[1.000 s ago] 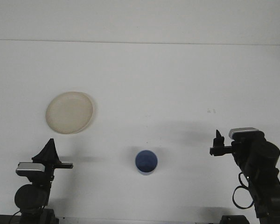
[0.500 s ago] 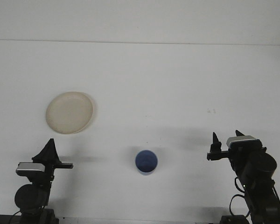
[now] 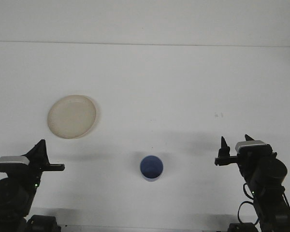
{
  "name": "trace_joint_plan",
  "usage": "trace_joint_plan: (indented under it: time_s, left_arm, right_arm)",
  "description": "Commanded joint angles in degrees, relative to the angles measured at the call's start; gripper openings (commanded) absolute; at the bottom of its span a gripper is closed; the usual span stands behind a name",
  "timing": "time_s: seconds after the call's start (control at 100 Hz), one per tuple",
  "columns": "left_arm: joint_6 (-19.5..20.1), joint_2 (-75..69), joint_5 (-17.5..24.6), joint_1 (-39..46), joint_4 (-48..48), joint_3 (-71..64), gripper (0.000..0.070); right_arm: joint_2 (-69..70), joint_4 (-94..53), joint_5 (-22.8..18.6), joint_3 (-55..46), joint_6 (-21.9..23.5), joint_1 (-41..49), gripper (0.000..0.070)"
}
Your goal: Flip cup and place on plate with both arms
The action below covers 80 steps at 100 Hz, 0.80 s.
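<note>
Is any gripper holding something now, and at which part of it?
Nothing is held. The blue cup stands alone between the left gripper and right gripper; the plate lies apart.

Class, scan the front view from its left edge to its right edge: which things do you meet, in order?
left pincer → plate → blue cup → right pincer
</note>
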Motion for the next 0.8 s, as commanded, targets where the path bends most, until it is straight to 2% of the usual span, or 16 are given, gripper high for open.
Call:
trace_joint_plan:
  time_s: [0.0, 0.21, 0.3, 0.79]
  left_arm:
    - [-0.94, 5.11, 0.11, -0.04, -6.03, 7.34, 0.0012]
    - [0.83, 20.0, 0.11, -0.04, -25.18, 22.62, 0.0012]
    - [1.53, 25.03, 0.11, -0.04, -30.58, 26.03, 0.0012]
    - [1.7, 29.77, 0.11, -0.04, -25.68, 26.69, 0.0025]
  right_arm:
    - [0.2, 0.7, 0.0, 0.39, 0.9, 0.07, 0.0541]
    - [0.2, 0.7, 0.0, 0.39, 0.9, 0.07, 0.0541]
    - [0.2, 0.7, 0.0, 0.39, 0.9, 0.07, 0.0541]
    - [0.2, 0.61, -0.02, 0.39, 0.9, 0.07, 0.0541]
